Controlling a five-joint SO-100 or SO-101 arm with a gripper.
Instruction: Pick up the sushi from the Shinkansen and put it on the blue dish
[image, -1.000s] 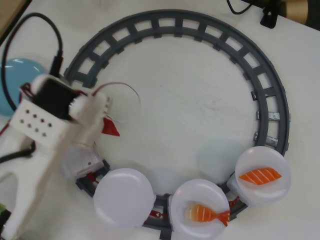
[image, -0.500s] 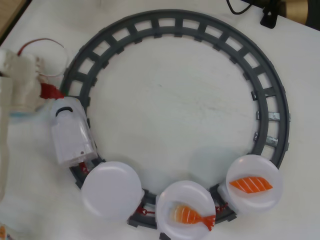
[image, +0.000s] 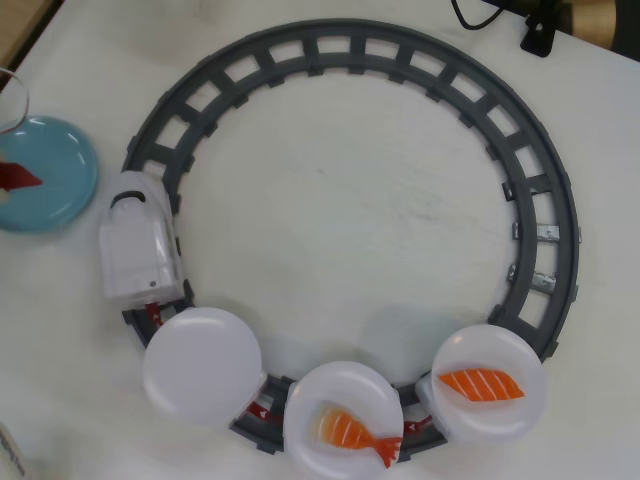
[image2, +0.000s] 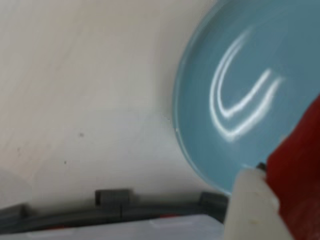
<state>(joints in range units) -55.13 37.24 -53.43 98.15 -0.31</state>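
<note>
The blue dish (image: 50, 160) lies at the overhead view's left edge, outside the grey track. The sushi (image: 18, 177) shows there as a dark-red tip over the dish's left part. In the wrist view the sushi (image2: 297, 170) is large and blurred at the lower right, close above the blue dish (image2: 240, 65). A white block next to it is the rice or a finger. My gripper (image2: 274, 194) appears shut on it; the arm is outside the overhead view. The Shinkansen (image: 138, 240) stands on the track's left side, and the white plate (image: 203, 365) behind it is empty.
The grey circular track (image: 400, 50) rings the table's middle. Two rear cars carry a shrimp piece (image: 350, 432) and a salmon piece (image: 480, 383). A black cable and clip (image: 535, 30) lie at the top right. A red wire (image: 12, 95) loops at the top left.
My arm has swung left out of the overhead view, carrying the sushi from beside the locomotive to over the blue dish. The train has crept clockwise along the track.
</note>
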